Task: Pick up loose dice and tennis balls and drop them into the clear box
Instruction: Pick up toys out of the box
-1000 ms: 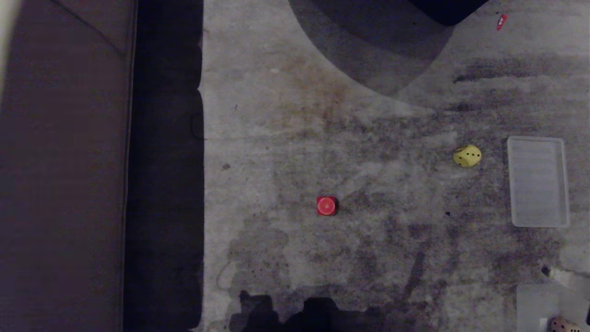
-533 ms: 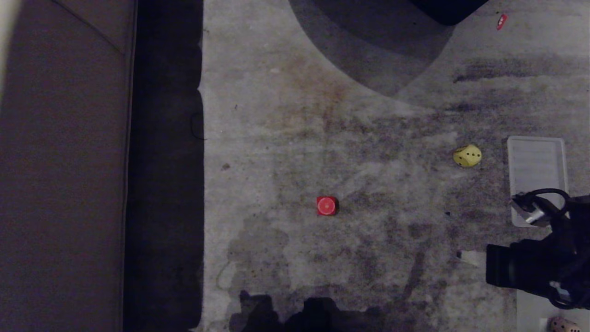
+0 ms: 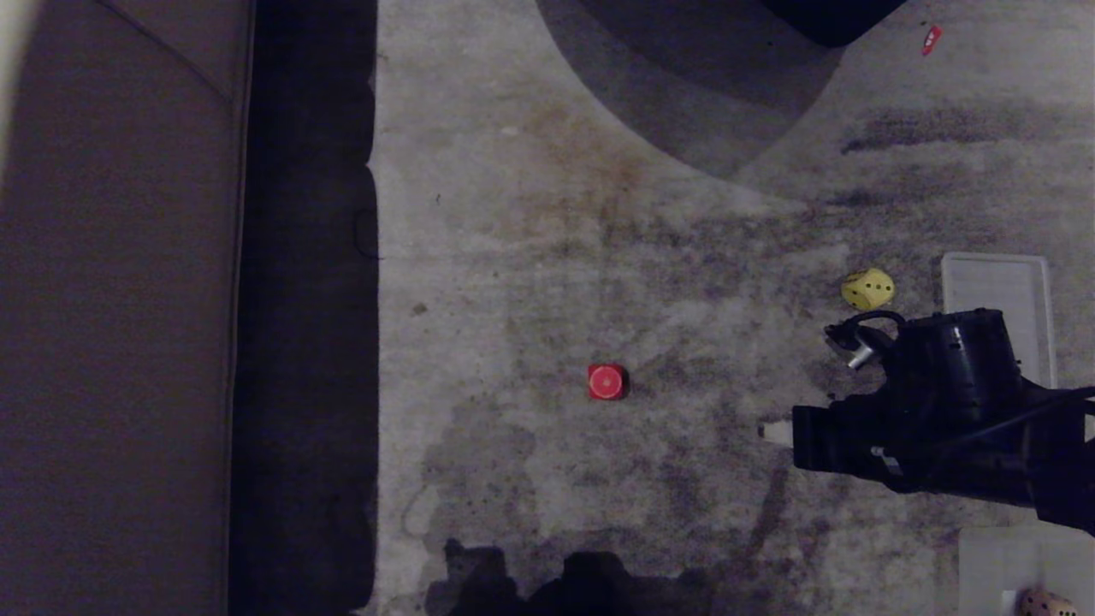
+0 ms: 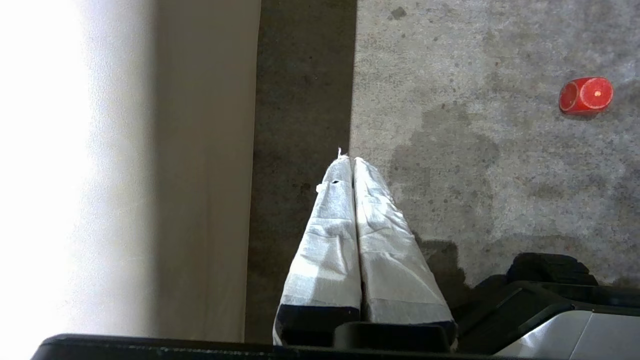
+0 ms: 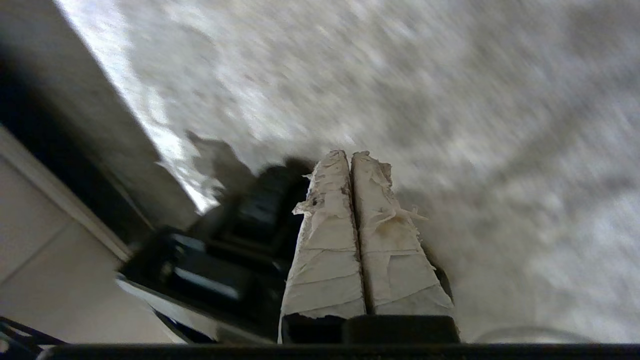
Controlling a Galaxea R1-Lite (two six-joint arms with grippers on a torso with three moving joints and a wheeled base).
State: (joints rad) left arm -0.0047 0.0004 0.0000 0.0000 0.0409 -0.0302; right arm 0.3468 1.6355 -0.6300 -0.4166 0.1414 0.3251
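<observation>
A red die point(image 3: 606, 382) lies alone on the grey carpet mid-view; the left wrist view also catches the red die point(image 4: 586, 95). A yellow die point(image 3: 867, 289) sits further right. My right gripper point(image 3: 774, 432) is shut and empty, its white tip pointing left between the two dice, nearer the yellow one. In the right wrist view the right gripper point(image 5: 350, 155) hangs over bare carpet. The clear box point(image 3: 984, 556) shows at the bottom right corner, with a tan die point(image 3: 1048, 604) within its outline. My left gripper point(image 4: 348, 159) is shut and parked. No tennis balls are in view.
A flat ribbed translucent lid point(image 3: 997, 287) lies right of the yellow die, its near half hidden by my right arm point(image 3: 941, 411). A brown sofa point(image 3: 120, 325) runs along the left with a dark gap point(image 3: 308, 342) beside it. A small red scrap point(image 3: 931, 38) lies far right.
My right arm has swung into the head view from the bottom right, moving left and away from me, and now covers part of the lid. The dice and the left arm have not moved.
</observation>
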